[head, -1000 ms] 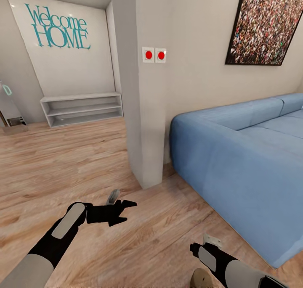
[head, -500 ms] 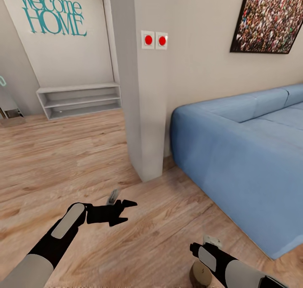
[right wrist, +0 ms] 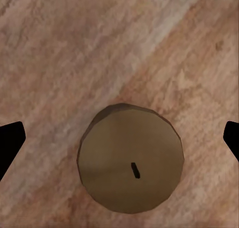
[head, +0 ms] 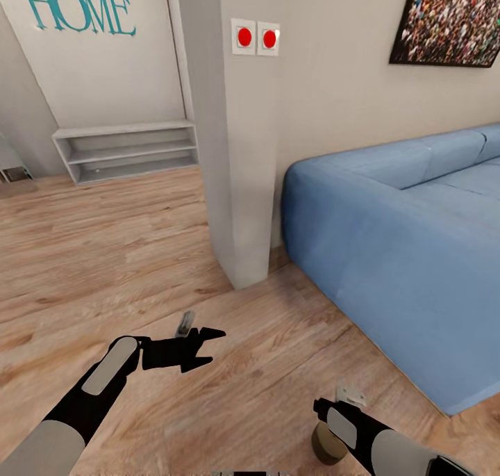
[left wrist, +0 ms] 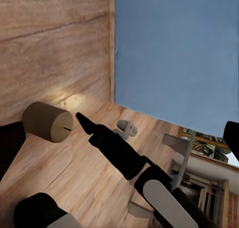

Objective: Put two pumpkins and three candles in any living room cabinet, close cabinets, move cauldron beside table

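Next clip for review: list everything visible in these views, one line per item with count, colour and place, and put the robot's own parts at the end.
candle: one, tan, standing on the floor directly below the right gripper
sofa: one, blue, against the wall at the head view's right
picture: one, dark-framed, speckled, on the wall above the sofa
wall switches: two, white with red buttons, on the pillar
shelf rack: one, pale grey, low, against the far wall
wall lettering: teal, "HOME" readable, above the rack
floor: light wood planks
left gripper: black, fingers open, hovering above the floor
right gripper: black fingers spread wide, either side of the candle, not touching it
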Tool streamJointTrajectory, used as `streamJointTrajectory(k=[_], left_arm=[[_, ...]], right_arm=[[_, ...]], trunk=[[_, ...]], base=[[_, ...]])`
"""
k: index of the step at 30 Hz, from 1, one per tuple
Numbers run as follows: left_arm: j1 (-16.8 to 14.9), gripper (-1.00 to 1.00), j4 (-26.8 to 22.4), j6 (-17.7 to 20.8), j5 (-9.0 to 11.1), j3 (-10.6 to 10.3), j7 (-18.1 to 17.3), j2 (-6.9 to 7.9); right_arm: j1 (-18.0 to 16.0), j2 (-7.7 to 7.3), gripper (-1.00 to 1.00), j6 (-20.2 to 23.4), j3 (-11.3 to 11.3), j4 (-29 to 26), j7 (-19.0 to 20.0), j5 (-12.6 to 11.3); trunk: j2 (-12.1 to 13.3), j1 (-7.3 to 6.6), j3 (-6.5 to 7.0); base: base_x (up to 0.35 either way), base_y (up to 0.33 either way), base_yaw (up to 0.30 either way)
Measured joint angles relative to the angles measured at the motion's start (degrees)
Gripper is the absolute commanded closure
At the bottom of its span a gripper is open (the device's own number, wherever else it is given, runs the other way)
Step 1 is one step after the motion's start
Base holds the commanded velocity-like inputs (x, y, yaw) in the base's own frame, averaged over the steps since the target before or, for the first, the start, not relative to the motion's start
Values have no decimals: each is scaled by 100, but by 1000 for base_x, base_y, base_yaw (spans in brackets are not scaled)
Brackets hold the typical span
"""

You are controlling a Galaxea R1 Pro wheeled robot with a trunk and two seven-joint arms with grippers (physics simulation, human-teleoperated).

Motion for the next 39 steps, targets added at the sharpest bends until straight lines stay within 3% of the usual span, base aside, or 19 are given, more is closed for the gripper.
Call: streamJointTrajectory(k=[17, 23, 30, 34, 39], left_arm=[[0, -100, 2, 0, 10, -2, -29, -10], [0, -100, 5, 1, 50, -74, -406, 15], [0, -100, -13, 9, 70, -164, -504, 153], [0, -100, -9, 13, 77, -177, -994, 191], [1, -100, 1, 8, 50, -322, -1536, 358]], right_arm=[[0, 4, -100, -36, 0, -2, 0, 0], [0, 12, -100, -116, -2, -3, -1, 23], [0, 13, -100, -158, -6, -3, -1, 58], [-1, 15, -100, -160, -6, -4, -6, 106], [0, 20, -100, -160, -9, -5, -11, 123]], trunk=[[-23, 44, -377], [-23, 43, -378], [-27, 52, -444], [-32, 62, -532], [-33, 61, -533]], base=[[0, 0, 0], [0, 0, 0], [0, 0, 0], [0, 0, 0], [0, 0, 0]])
